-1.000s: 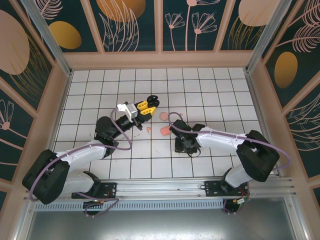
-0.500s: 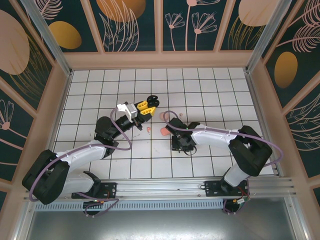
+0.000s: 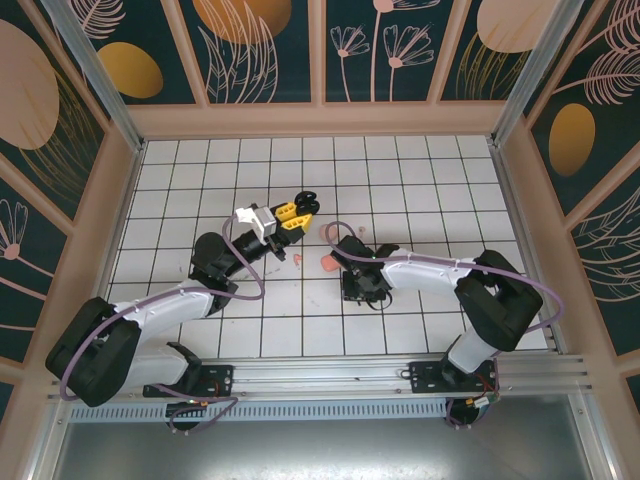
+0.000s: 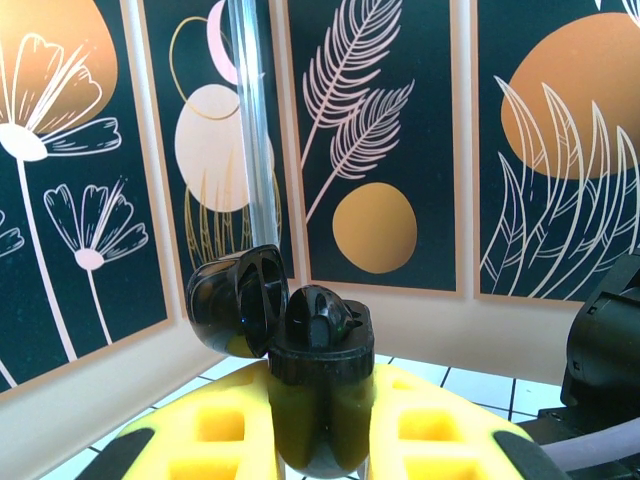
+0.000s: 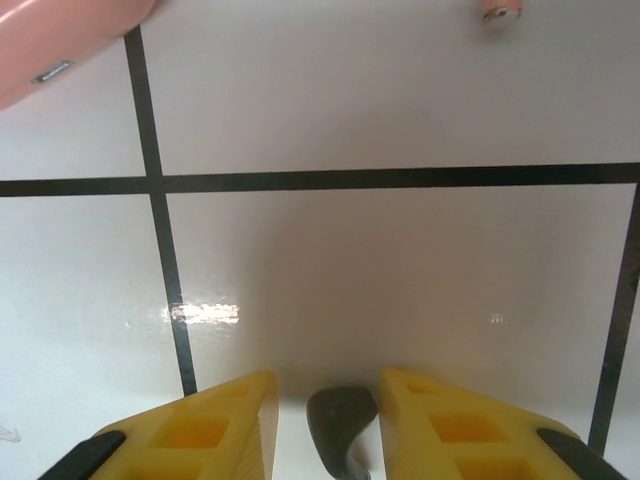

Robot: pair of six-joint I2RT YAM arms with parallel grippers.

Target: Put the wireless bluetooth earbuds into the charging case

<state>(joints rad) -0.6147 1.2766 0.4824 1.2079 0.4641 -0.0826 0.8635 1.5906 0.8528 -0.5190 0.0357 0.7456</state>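
My left gripper is shut on a black charging case and holds it upright above the floor. Its lid is swung open to the left, and one black earbud sits in a slot. From above, this gripper and the case hang over the middle tiles. My right gripper points down at the floor, open, with a second black earbud lying on the tile between its yellow fingers. A small gap shows on the left side of that earbud. From above, the right gripper is low near the centre.
A pink case lies just ahead and left of the right gripper, and it also shows from above. A small pink earbud lies farther ahead on the right. Another pink piece and a tiny pink earbud lie between the arms. Walls enclose the tiled floor.
The right arm has shifted a little to the left and its jaws have narrowed around the black earbud. The left arm and its case have stayed put.
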